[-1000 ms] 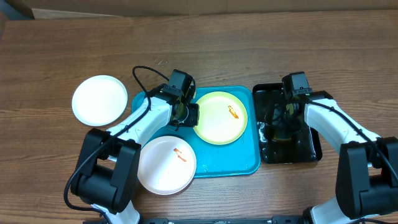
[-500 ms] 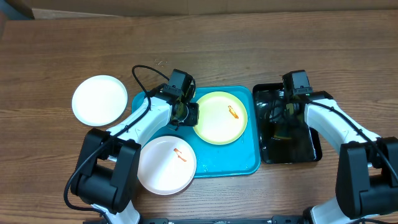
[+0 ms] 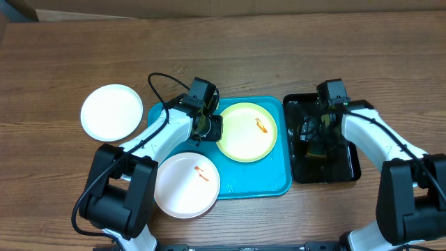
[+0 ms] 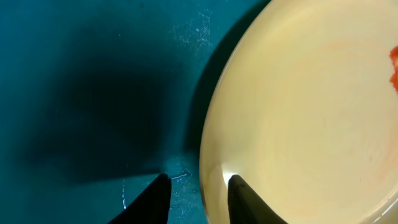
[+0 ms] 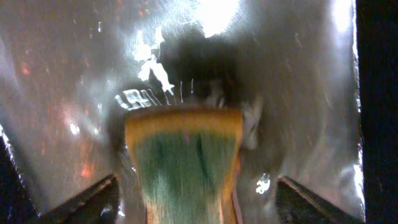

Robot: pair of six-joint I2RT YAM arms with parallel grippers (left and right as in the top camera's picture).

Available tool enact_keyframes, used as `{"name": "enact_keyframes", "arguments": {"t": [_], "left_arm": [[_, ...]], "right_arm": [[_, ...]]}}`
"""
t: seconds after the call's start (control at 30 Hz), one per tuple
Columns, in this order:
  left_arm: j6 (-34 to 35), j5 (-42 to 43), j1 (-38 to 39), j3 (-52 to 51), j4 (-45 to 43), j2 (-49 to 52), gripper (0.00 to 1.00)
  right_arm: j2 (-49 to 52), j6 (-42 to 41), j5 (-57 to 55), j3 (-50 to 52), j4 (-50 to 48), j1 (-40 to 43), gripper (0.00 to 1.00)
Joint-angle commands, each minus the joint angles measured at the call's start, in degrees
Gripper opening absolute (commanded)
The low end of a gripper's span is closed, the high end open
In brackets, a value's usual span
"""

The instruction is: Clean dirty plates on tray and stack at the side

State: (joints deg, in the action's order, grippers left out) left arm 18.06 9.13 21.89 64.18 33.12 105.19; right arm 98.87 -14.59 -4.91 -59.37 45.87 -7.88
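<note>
Three plates are in play. A bare white plate [image 3: 111,111] sits on the table, out at 9 o'clock from the tray [image 3: 265,178]. A smeared white plate [image 3: 182,188] overhangs the tray's 7 o'clock corner. The yellow plate [image 3: 240,139] lies in the tray's upper half, with an orange smear [image 3: 261,126] at about 2 o'clock from its centre.

The left gripper [image 4: 196,196] is at this plate's 9 o'clock edge, narrowly parted. One finger is over the plate and the other over the tray floor, astride the rim and not visibly pinching it. The right gripper [image 5: 196,202] hangs in the black tray [image 3: 345,164] at 3 o'clock, spread wide and holding nothing, with the sponge [image 5: 183,162] lying between its fingers.

The step looks like fetching the sponge to wipe the yellow plate. To do it well:
- Close squarely on the sponge's long sides and low enough that it won't twist out.
- Lift it clear of the black rim before crossing towards 9 o'clock.
- Have the left jaws clamp the rim first, or the plate will likely skate on the wet tray floor under the scrubbing
</note>
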Motion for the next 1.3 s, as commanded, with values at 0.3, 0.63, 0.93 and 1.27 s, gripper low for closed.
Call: {"name": "enact_keyframes", "arguments": {"t": [0.3, 0.63, 0.93, 1.27], "left_arm": [[0.20, -2.27, 0.00, 0.70, -0.68, 0.46, 0.27], [0.20, -2.27, 0.11, 0.57, -1.81, 0.46, 0.26], [0.39, -2.25, 0.33, -1.20, -4.46, 0.48, 0.27], [0.37, -2.21, 0.33, -1.20, -4.46, 0.46, 0.28]], "right_arm": [[-0.48, -0.26, -0.39, -2.40, 5.66, 0.22, 0.80], [-0.48, -0.24, -0.39, -0.61, 4.26, 0.22, 0.79], [-0.48, -0.28, 0.17, -0.59, 4.28, 0.22, 0.77], [-0.48, -0.46, 3.85, -0.57, 5.64, 0.15, 0.50]]}}
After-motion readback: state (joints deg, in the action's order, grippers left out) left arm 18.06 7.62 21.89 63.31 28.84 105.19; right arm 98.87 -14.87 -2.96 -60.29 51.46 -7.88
